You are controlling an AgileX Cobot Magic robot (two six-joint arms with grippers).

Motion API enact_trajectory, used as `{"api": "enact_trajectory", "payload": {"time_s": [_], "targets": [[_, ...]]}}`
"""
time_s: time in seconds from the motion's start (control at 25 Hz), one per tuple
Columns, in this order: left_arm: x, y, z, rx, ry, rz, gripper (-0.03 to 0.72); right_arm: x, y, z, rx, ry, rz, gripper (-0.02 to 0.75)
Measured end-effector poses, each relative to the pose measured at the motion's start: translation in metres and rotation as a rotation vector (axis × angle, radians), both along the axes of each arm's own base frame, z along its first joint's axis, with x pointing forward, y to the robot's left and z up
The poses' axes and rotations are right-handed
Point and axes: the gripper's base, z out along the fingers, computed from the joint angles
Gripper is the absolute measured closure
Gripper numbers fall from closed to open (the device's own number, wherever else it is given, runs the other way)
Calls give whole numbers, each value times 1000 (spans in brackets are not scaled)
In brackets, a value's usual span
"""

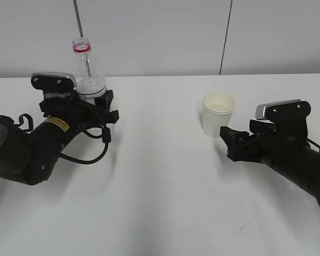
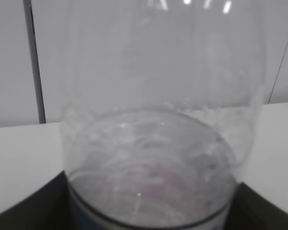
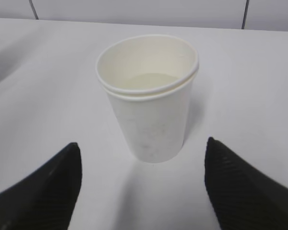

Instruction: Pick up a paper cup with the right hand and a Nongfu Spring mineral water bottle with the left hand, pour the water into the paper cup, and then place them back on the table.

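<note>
The Nongfu Spring mineral water bottle (image 1: 87,74) stands upright at the back left of the table (image 1: 165,186), with its red neck ring showing and no cap. Its label is hidden behind my left gripper (image 1: 92,102), which is opening around the bottle's lower body. In the left wrist view the clear bottle (image 2: 158,120) fills the frame, with dark fingers (image 2: 24,211) against both its sides. The paper cup (image 1: 218,114) stands right of centre with pale liquid in it. My right gripper (image 1: 228,143) is open just in front of the cup (image 3: 149,110), with its fingers (image 3: 48,187) apart from it.
A grey panelled wall with dark vertical seams (image 1: 225,37) runs along the table's back edge. A thin metal rod (image 1: 78,18) rises behind the bottle. A black cable loop (image 1: 90,157) hangs from the left arm onto the table.
</note>
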Motion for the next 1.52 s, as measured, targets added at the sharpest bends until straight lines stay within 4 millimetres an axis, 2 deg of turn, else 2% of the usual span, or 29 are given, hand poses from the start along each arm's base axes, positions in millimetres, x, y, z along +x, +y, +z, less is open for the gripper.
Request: {"api": "enact_trajectory", "payload": {"time_s": [0.24,0.56,1.08,1.52], "targets": [[0,0,-2,5,19,1,207,-7,-1,-2,2,4,-1,145],[-5,-4,3,6,12,-13,206,-11,-2,-3,2,9,-3,145],[-42,13,2,68,72,11,206,-24,-5,-4,7,9,-2,146],[-89,37,15,77,133,62,206,-51,-11,15,12,-11,-11,146]]}}
